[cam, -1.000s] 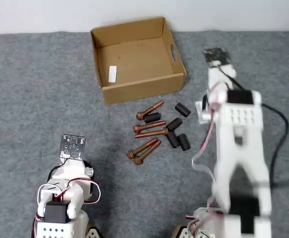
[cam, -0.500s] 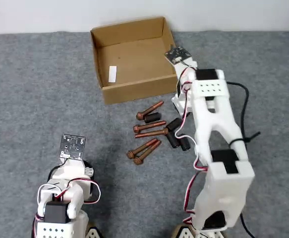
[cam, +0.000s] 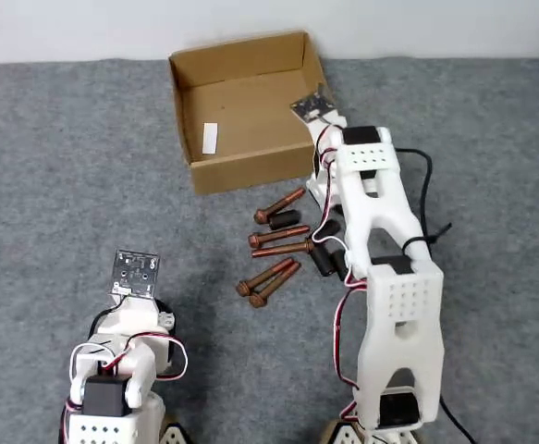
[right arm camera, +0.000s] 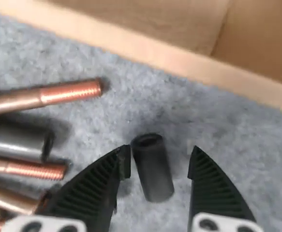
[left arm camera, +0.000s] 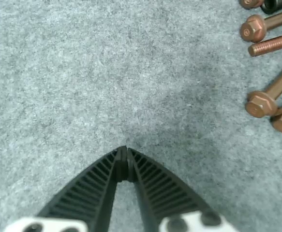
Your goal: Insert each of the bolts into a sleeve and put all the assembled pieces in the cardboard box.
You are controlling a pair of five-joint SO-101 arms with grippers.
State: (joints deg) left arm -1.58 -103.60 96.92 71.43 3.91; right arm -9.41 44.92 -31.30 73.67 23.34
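Right tool [right arm camera: 159, 157] swung astride sleeve [right arm camera: 153, 170]; five bolts [cam: 279, 204].

Illumination in the high view is bright, even and diffuse across the grey mat [cam: 66, 166]; no glare noted. Shadows are soft and short, with slight darkening along the inner walls of the cardboard box [cam: 260, 165] and thin dark edges under the bolts [cam: 283, 249]. In the left wrist view a dim patch lies on the mat just ahead of the left gripper [left arm camera: 125, 154]. In the right wrist view the sleeve [right arm camera: 153, 166] throws a soft shadow to one side — the box wall beyond it is pale and evenly lit.
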